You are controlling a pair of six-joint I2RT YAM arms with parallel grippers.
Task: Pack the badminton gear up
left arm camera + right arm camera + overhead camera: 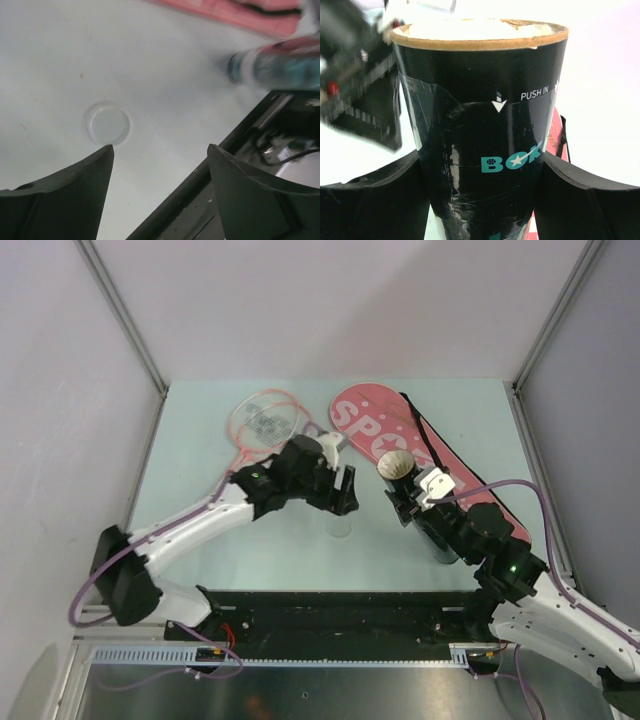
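Note:
My right gripper (418,502) is shut on the long black tube (410,490), holding it tilted above the table with its open brown-rimmed mouth (479,36) toward the left arm. In the right wrist view the fingers (380,190) press both sides of the tube (480,130). My left gripper (345,502) is open and empty, hanging over a clear round lid (107,123) on the table. The pink-white racket (262,425) lies at the back left. The pink "SPORT" cover (375,425) lies at the back right, partly under the right arm. Shuttlecock feathers show inside the tube's mouth.
The clear lid also shows in the top view (340,530), below the left fingers. The black rail at the table's near edge (200,185) runs close under the left gripper. White walls and metal posts enclose the table.

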